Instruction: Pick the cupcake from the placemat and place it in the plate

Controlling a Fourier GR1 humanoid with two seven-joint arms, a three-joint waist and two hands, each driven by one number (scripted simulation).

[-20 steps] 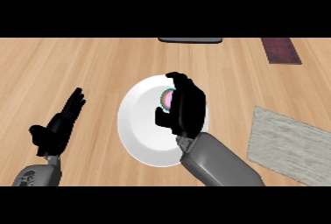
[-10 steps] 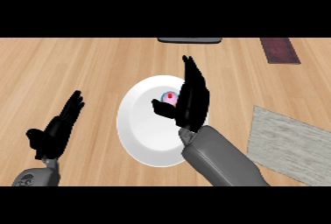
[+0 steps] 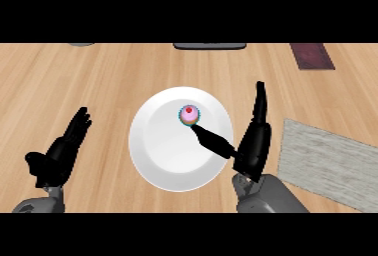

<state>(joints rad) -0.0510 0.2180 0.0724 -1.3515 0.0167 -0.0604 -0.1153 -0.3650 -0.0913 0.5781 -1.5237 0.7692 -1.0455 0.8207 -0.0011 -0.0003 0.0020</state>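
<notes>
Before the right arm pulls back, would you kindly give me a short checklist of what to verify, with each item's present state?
1. Cupcake sits on the plate: ok.
2. Cupcake upright, topping up: ok.
3. Right hand open, fingers straight: ok.
4. Right thumb clear of the cupcake: cannot tell; its tip ends right at the cupcake's edge.
5. Placemat holds nothing in the part visible: ok.
6. Left hand open, resting left of the plate, out of the way: ok.

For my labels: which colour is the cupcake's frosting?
Pink frosting with a red dot on top, in the head view.
</notes>
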